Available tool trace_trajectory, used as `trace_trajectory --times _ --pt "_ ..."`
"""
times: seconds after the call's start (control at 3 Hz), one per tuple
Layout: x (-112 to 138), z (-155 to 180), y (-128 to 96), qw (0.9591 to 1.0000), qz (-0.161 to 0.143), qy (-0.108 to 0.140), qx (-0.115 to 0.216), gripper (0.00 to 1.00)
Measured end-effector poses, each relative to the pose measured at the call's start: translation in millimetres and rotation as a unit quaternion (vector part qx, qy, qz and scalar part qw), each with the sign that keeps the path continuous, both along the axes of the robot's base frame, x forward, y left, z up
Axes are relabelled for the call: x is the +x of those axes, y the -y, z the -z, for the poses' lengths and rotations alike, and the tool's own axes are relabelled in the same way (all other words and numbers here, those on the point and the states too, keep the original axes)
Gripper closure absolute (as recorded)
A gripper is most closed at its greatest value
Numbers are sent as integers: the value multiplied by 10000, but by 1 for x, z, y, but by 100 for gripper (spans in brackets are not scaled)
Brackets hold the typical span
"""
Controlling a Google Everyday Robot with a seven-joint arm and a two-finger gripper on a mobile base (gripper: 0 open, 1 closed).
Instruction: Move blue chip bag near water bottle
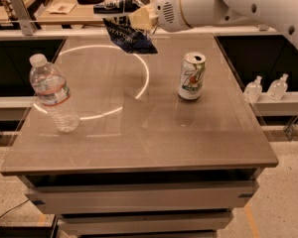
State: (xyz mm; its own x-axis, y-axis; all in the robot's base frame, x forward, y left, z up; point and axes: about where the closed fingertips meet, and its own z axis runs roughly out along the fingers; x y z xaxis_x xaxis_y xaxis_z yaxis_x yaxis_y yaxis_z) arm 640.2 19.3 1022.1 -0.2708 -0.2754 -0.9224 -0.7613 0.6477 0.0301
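Gripper is hanging over the far middle of the table, coming in from the right on the white arm. Jaws are pinching shut on the top edge of the blue chip bag. The bag is dangling below and slightly left of the fingertips, crumpled, white lettering facing the camera, lower corner pointing down-right. It is looking clear of the tabletop, though its contact with the surface is hard to judge. The pale finger is showing on the right of the bag's top; the other side of the grip is hidden by dark clutter behind it.

Water bottle is standing upright near the table's left edge, front-left of the bag and well apart from it. Green-and-white soda can is standing upright right of centre, nearer the bag than the bottle is, not touching it. Two small clear bottles are sitting on a ledge off the table's right side. A bright ring of reflected light is lying across the tabletop between bottle and can.
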Motion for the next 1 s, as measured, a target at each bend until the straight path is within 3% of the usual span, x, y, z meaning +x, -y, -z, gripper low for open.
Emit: trace_trajectory --times 0.33,0.67,1.0 --pt "-23 -8 -5 9996 -158 -121 183 100" --pt "-43 -6 -19 9982 -571 -155 118 100" --pt "-59 4 -35 9933 -1145 -89 -141 100"
